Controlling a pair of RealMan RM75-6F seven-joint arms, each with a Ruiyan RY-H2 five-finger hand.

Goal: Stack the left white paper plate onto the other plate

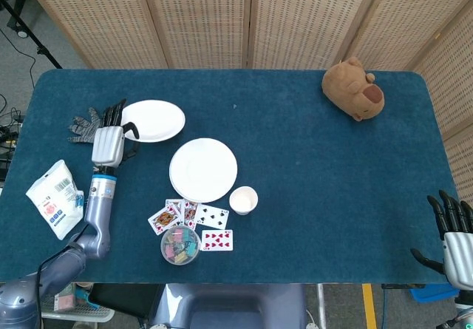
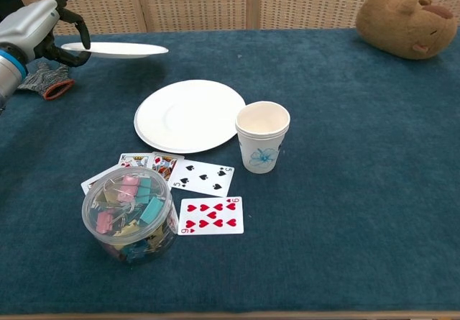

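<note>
Nearest me, at about 7 o'clock on the blue surface (image 2: 345, 212), sits the tub of clips (image 2: 129, 214) with the playing cards (image 2: 205, 176) fanned beside it, and the paper cup (image 2: 262, 136) stands just past them toward the middle. My right robot hand (image 1: 452, 233) hangs off the surface's edge at 4 o'clock, fingers spread and holding nothing.

Beyond the cards lies the target plate (image 2: 189, 114), flat on the surface near centre-left, its near right rim close to the cup.

Further out, at roughly 10 o'clock, my left robot hand (image 2: 44, 29) pinches the left plate (image 2: 118, 49) by its left rim. In the chest view the plate floats level above the surface, clear of everything under it, so I judge the pick-up done. What is left is the carry toward the centre, the lowering onto the target plate and the release.

The path from the held plate to the target plate looks open: only bare cloth lies between them. The cup is the one thing to watch, since it stands taller than the plates just beside the target's near rim. The knitted glove (image 2: 39, 79) lies under and behind my left robot hand, and the white packet (image 1: 54, 197) sits near the surface's 8 o'clock edge, both away from the route. The plush toy (image 2: 406, 19) rests far off at 1 o'clock.
</note>
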